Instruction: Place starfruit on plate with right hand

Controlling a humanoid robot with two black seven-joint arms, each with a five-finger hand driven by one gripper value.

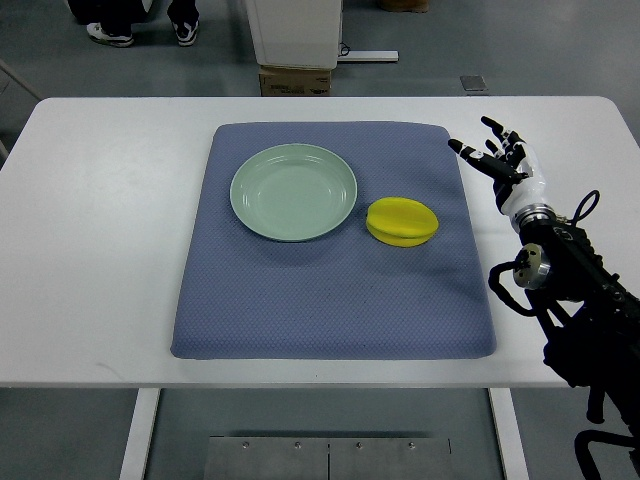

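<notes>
A yellow starfruit (402, 221) lies on the blue cloth mat (330, 290), just right of a pale green plate (293, 191) that holds nothing. My right hand (495, 156) hovers over the white table beside the mat's right edge, up and to the right of the starfruit. Its fingers are spread and hold nothing. The black forearm runs down to the lower right corner. No left arm shows.
The white table (100, 250) carries only the mat. Beyond its far edge stand a cardboard box (295, 80) under a white unit, and a person's shoes (140, 33) at the top left.
</notes>
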